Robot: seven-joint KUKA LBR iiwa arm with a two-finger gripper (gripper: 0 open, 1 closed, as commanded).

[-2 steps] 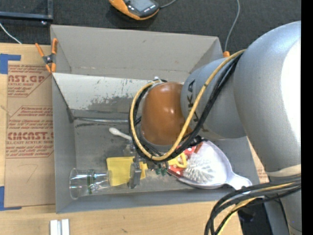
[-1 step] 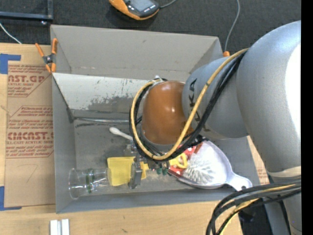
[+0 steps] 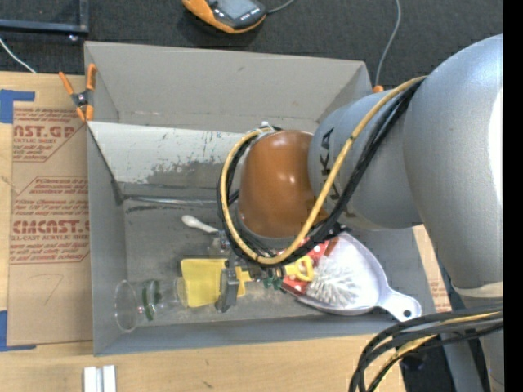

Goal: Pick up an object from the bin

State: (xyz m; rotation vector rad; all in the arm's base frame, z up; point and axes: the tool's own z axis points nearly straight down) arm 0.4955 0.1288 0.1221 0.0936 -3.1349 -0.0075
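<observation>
Gripper [image 3: 226, 291] was low over the bin's [image 3: 106, 243] front floor, at the right edge of a flat yellow piece [image 3: 198, 282], perhaps touching it, its spread impossible to tell, clear cup [image 3: 133, 302] lay left, white brush [image 3: 339, 280] right.

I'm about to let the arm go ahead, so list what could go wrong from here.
The tool sits at the yellow block's right edge, so it may catch only a corner and drop it.
The clear cup lies on its side just left of the block; a push could roll it.
The white brush crowds the tool's right and could snag.
</observation>
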